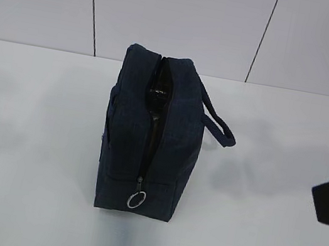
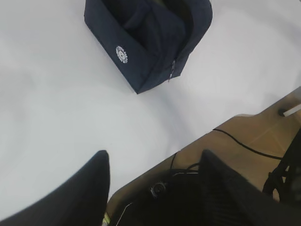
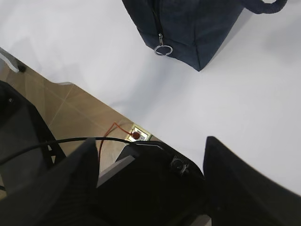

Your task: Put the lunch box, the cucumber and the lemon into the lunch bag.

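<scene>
— Standing upright on the white table (image 1: pixel 31 157), the navy lunch bag (image 1: pixel 172 131) has its top gaping; what's inside?

— Only dark lining shows through the gap. The zipper (image 1: pixel 149 139) runs down the near end to a silver ring pull (image 1: pixel 136 199). One handle (image 1: pixel 219 120) droops right.

— And the claws?

— Left claw (image 2: pixel 153 181) and right claw (image 3: pixel 150 176) both hang open and empty, well short of the bag, which lies ahead of each.
</scene>
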Controlling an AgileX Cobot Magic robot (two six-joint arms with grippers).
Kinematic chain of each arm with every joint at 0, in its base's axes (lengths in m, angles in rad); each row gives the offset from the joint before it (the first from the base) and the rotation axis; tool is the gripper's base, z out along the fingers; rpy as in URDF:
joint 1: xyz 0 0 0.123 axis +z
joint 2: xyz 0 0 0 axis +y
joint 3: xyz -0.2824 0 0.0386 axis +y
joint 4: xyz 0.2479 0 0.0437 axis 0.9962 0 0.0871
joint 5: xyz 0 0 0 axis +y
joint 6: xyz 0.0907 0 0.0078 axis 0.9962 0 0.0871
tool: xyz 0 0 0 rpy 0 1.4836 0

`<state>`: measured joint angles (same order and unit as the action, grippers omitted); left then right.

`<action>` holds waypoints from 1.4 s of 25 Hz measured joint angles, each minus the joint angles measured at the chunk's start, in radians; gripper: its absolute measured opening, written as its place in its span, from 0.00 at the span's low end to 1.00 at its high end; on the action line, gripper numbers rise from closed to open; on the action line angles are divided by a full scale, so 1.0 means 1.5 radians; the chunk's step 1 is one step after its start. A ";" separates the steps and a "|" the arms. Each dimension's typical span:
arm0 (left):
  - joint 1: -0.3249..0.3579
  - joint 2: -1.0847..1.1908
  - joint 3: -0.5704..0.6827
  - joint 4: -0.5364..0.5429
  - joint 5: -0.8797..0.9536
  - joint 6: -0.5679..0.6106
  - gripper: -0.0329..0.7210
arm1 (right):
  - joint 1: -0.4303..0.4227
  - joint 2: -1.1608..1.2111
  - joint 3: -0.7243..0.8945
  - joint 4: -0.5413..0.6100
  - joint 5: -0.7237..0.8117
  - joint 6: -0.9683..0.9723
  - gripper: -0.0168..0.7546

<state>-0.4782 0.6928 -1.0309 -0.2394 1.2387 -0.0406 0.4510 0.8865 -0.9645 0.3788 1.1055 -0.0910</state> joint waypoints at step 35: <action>0.000 -0.134 0.134 -0.005 -0.069 0.004 0.62 | 0.000 -0.105 0.209 -0.066 -0.271 -0.084 0.70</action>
<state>-0.4782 0.4925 -0.8296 -0.2468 1.1355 -0.0347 0.4510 0.7288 -0.6509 0.2801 0.6995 -0.2168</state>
